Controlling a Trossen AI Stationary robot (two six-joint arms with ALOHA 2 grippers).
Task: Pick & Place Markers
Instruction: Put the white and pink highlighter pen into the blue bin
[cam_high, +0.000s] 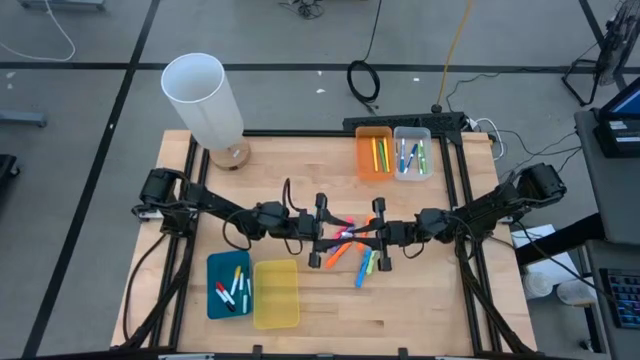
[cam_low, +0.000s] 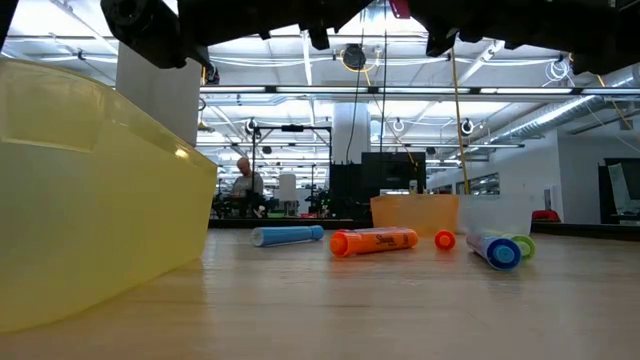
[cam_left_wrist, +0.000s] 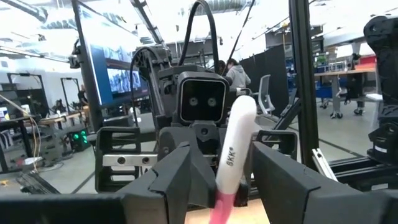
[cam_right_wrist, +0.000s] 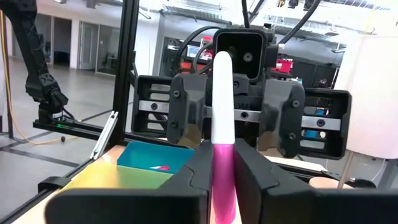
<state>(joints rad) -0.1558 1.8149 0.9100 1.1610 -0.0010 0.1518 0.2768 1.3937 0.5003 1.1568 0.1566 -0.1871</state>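
Observation:
A pink marker with a white upper part stands upright in mid-air over the table's middle, between the two grippers, which face each other. My right gripper is shut on its pink part. My left gripper is open, with a finger on either side of the same marker. I cannot tell whether those fingers touch it. Several loose markers lie flat on the wood below: an orange one, a blue one and others. My right gripper pinches the marker's pink lower part between its two fingers. The fingers come level from the table's right side and lie across the marker. It is lifted clear and upright, with its white end on top.
An orange bin and a clear bin holding markers sit at the far edge. A teal bin with markers and a yellow bin sit near left. A white cylinder stands far left. A person sits in the room beyond.

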